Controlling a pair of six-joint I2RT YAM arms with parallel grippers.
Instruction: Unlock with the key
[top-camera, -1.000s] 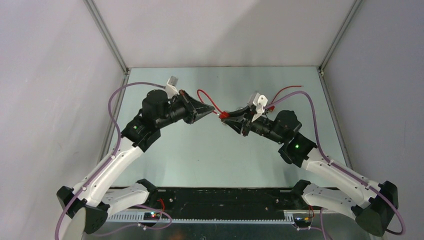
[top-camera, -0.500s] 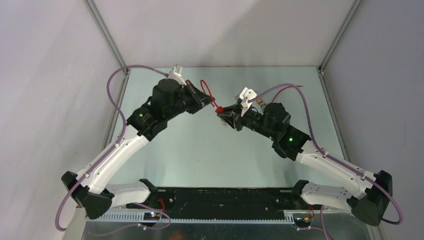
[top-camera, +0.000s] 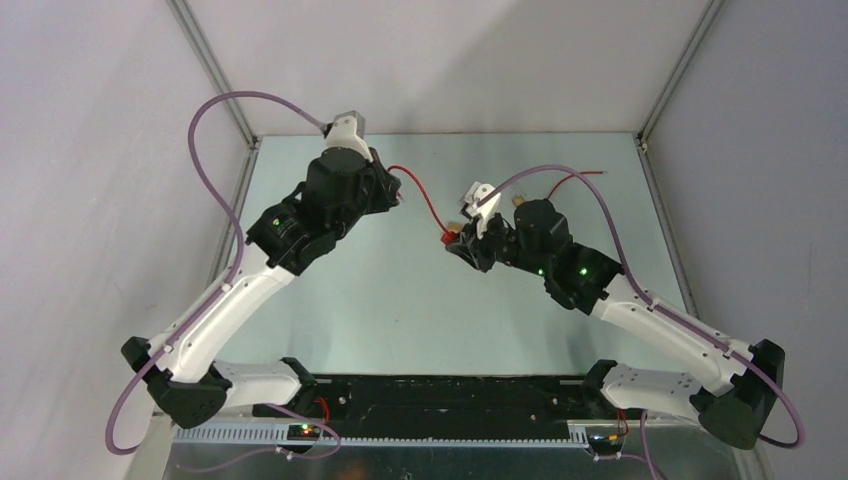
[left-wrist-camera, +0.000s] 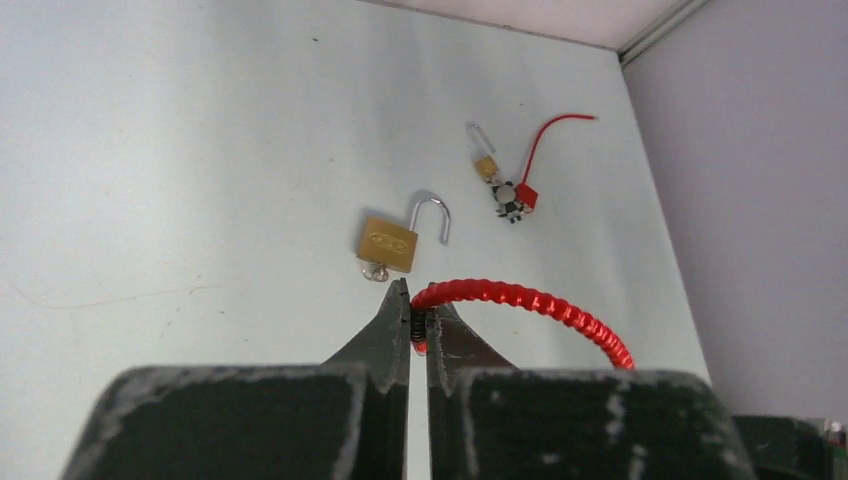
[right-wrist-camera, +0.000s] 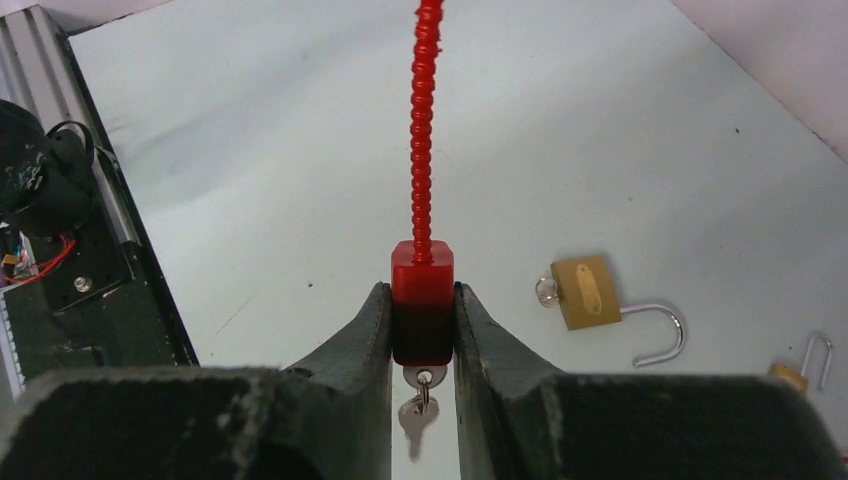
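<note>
My right gripper (right-wrist-camera: 421, 295) is shut on a red plastic tag (right-wrist-camera: 421, 300), held above the table. A tiny silver key (right-wrist-camera: 417, 418) hangs from a ring under the tag, between my fingers. A red wire (right-wrist-camera: 424, 120) runs from the tag to my left gripper (left-wrist-camera: 418, 300), which is shut on the wire's far end (left-wrist-camera: 520, 298). A brass padlock (left-wrist-camera: 388, 243) lies on the table with its shackle swung open and a small key head at its base; it also shows in the right wrist view (right-wrist-camera: 588, 293). From above, both grippers (top-camera: 400, 190) (top-camera: 455, 240) hover mid-table.
A second, smaller brass padlock (left-wrist-camera: 486, 165) with another red tag (left-wrist-camera: 526, 196) and red wire lies at the back right, near the right wall. The wire's end shows from above (top-camera: 580, 178). The black rail (top-camera: 440, 400) runs along the near edge.
My left gripper has moved back and left with the wire's end, drawing the wire out between the grippers. My right gripper has shifted slightly, still holding the tag.
</note>
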